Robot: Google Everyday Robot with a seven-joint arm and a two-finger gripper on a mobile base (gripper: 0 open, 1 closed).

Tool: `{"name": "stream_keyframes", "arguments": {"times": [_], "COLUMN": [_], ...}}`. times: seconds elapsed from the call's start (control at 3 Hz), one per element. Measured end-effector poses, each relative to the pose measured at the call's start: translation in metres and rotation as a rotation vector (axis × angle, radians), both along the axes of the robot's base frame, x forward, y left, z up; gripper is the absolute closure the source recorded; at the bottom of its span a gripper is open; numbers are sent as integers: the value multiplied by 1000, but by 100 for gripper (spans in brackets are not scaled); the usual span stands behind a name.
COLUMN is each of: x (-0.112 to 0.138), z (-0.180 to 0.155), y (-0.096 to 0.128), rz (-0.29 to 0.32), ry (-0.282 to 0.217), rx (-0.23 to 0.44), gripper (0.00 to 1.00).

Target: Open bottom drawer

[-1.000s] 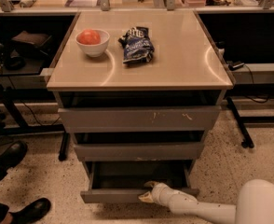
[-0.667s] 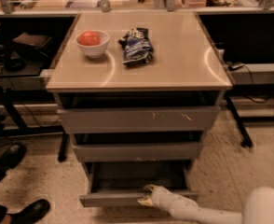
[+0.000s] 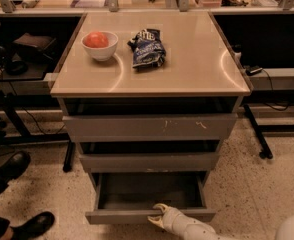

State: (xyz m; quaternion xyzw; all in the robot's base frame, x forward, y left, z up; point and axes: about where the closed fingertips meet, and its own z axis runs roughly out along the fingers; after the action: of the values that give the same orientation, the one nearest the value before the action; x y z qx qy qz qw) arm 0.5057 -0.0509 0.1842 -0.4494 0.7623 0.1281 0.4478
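Item: bottom drawer (image 3: pixel 149 190), lowest of three in a grey metal cabinet, standing well out from the carcass; flat handle-less front, unmarked, with a plain grey box interior of matte sheet metal and square corners. My gripper (image 3: pixel 157 215) sits at the front edge of this drawer, a little right of its middle, low in the view. The jaws are clamped on the front panel, one pale, curved fingertip hooked over the inner side and the other against the outer face. My arm (image 3: pixel 187 229), white and smooth with rounded segments, runs off toward the lower right corner. Above: middle drawer (image 3: pixel 149 161), flat grey front, slightly out. Above that: top drawer (image 3: pixel 149 127), the widest front, also slightly out, grey with pale scratches right of centre. Table (image 3: pixel 192 59): beige, smooth, faintly glossy top with sharp corners. On it, left: a white round bowl (image 3: pixel 100 50) holding one red-orange round fruit (image 3: pixel 96 39). Just beside it, near centre: a dark blue crinkled foil bag (image 3: pixel 147 48), lying flat. Floor (image 3: pixel 247 194): speckled tan terrazzo. At the left edge: two black shoes (image 3: pixel 11 166), glossy, on the floor.
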Motion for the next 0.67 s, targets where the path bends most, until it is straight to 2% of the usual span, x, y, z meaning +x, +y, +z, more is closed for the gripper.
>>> {"name": "stream_keyframes", "arguments": {"times": [0.33,0.67], "x": [-2,-25], "z": [6,7], "y": [0,5], "rz": [0,19], "ry": [0,-23], "rx": [0,14], "gripper": [100,100]}}
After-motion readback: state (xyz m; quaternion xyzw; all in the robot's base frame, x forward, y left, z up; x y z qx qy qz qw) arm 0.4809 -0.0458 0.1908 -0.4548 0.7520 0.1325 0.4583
